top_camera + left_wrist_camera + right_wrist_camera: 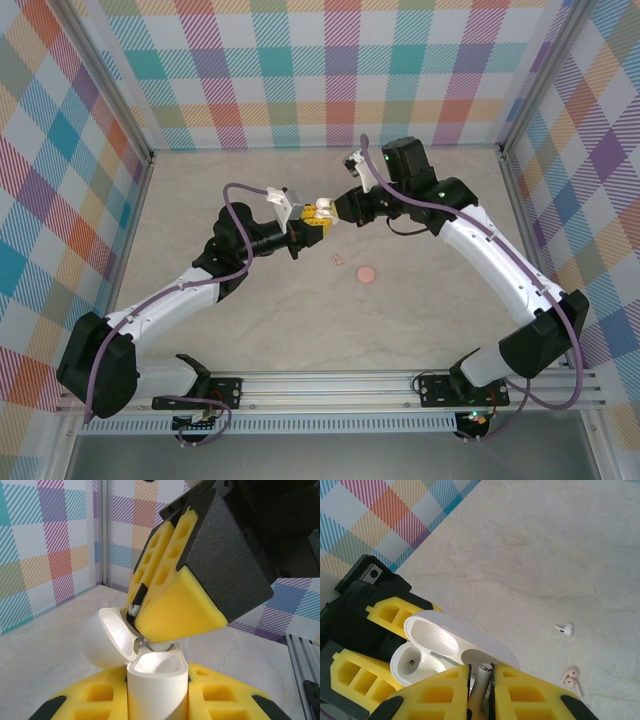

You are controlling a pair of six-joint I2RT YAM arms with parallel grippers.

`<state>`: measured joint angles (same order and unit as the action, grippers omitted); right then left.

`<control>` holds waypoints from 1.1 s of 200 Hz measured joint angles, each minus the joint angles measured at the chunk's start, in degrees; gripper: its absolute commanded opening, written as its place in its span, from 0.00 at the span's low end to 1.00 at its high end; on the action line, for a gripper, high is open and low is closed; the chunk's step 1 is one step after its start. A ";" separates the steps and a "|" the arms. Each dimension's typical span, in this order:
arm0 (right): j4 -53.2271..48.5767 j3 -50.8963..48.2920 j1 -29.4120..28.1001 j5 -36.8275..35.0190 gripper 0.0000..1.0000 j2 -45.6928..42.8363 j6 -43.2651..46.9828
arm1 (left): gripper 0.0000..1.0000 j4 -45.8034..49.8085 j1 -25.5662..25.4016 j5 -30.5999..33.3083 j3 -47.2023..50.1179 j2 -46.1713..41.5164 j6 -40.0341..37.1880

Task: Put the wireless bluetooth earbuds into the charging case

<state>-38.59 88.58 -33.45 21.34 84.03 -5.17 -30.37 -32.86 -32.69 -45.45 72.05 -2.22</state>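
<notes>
My left gripper (157, 697) is shut on the body of the white charging case (157, 680), holding it upright above the table. The hinged lid (107, 637) is swung open to the left. My right gripper (480, 672) is shut on the stem of one white earbud (481, 677). It holds the earbud over the open case (435, 650), with the bud's head (160, 646) at the mouth of one well. The other well is bare. A second white earbud (564, 629) lies on the table. In the top view the left gripper (303, 226) and the right gripper (336, 208) meet mid-table.
A small pinkish bit (571, 677) lies on the marble tabletop near the loose earbud. A flat salmon-pink disc (366, 273) sits in front of the grippers. Checkered walls (320, 70) enclose the table on three sides, and a metal rail (400, 385) runs along the near edge.
</notes>
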 measured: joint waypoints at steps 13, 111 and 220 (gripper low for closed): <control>0.04 -0.52 0.17 -1.44 0.13 -0.52 -0.24 | 0.00 0.37 0.00 0.59 0.00 -0.02 -0.22; -1.75 -6.82 7.30 -12.33 0.13 6.45 -1.92 | 0.00 3.80 0.76 1.03 3.69 -5.75 -0.63; -1.01 -8.46 11.39 -13.79 0.14 27.87 -1.68 | 0.00 5.20 0.81 0.17 5.27 -6.62 -0.17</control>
<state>-39.59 80.12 -22.06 7.55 111.90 -6.85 -25.17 -32.05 -32.51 -40.18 65.43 -2.39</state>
